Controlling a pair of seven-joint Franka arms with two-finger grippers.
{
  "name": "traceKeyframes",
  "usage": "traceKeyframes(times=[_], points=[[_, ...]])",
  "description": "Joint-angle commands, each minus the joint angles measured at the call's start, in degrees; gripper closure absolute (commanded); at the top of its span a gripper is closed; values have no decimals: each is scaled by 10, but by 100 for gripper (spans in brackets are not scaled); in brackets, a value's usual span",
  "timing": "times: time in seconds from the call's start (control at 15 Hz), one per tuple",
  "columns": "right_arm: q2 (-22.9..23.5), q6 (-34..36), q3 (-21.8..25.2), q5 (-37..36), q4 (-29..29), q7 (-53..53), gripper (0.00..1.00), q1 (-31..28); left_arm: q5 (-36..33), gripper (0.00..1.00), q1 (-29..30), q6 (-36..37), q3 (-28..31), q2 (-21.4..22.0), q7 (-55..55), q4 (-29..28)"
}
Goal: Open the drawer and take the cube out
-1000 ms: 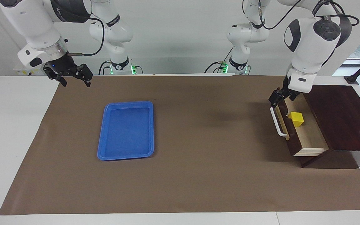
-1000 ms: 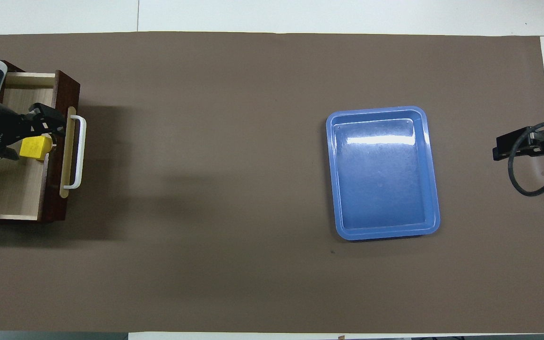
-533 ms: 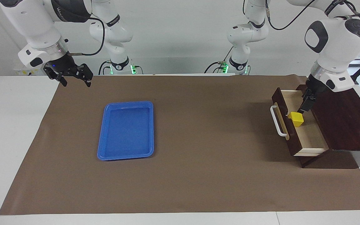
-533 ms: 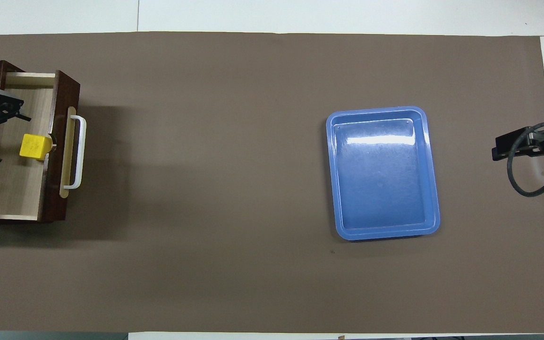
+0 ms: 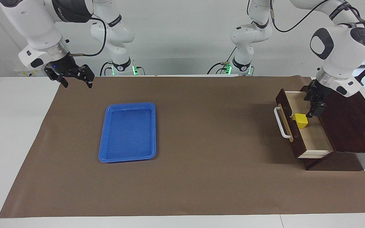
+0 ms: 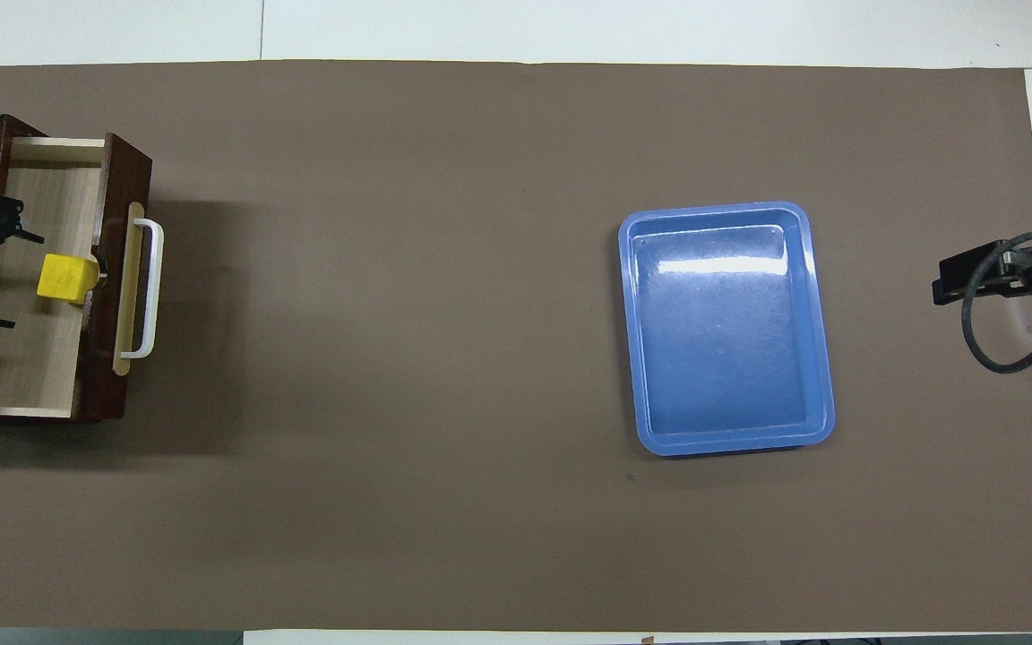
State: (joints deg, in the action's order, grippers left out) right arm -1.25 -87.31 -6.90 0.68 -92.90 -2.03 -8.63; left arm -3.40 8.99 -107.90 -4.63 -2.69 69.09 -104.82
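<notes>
The dark brown drawer of the sloped-top wooden box stands pulled out at the left arm's end of the table, its white handle facing the table's middle. The yellow cube lies in the pale interior, close to the drawer's front panel. My left gripper hangs open over the drawer, beside the cube on the box's side, not touching it. In the overhead view the drawer, cube and left gripper show at the edge. My right gripper waits open and empty in the air.
A flat blue tray lies empty on the brown mat toward the right arm's end; it also shows in the overhead view. The right gripper shows at the mat's edge. White table borders the mat.
My left gripper has left the drawer's handle end, come down and moved over the drawer's interior to the box's side of the cube, turning as it went. The drawer, cube and right arm stayed put.
</notes>
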Motion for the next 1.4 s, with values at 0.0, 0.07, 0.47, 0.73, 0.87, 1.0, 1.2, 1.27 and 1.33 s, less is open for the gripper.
traceKeyframes(times=[0.0, 0.07, 0.47, 0.73, 0.87, 1.0, 1.2, 1.27, 1.33], points=[[-13, -2, -6, 11, -13, 4, 0, -7, 8, 0, 8, -12, -4, -6, 17, -12], [-13, -2, -7, 10, -13, 4, 0, -7, 8, 0, 14, -17, -5, -10, 24, -16], [-13, -2, -7, 11, -14, 5, 0, -7, 7, 0, 31, -57, -5, -13, 38, -49], [-13, -2, -7, 11, -14, 4, 0, -7, 7, 0, 31, -59, -5, -14, 43, -56], [-13, -2, -7, 11, -14, 4, 0, -6, 7, 0, 31, -64, -5, -14, 52, -57], [-13, -2, -7, 11, -14, 4, 0, -7, 7, 0, 27, -64, -5, -14, 57, -54], [-13, -2, -7, 11, -13, 4, 0, -7, 8, 0, 21, -57, -6, -22, 59, -34], [-13, -3, -7, 11, -14, 5, 0, -7, 8, 0, 21, -57, -6, -27, 62, -29], [-13, -3, -7, 11, -14, 4, 0, -6, 8, 0, 20, -57, -6, -28, 67, -26]])
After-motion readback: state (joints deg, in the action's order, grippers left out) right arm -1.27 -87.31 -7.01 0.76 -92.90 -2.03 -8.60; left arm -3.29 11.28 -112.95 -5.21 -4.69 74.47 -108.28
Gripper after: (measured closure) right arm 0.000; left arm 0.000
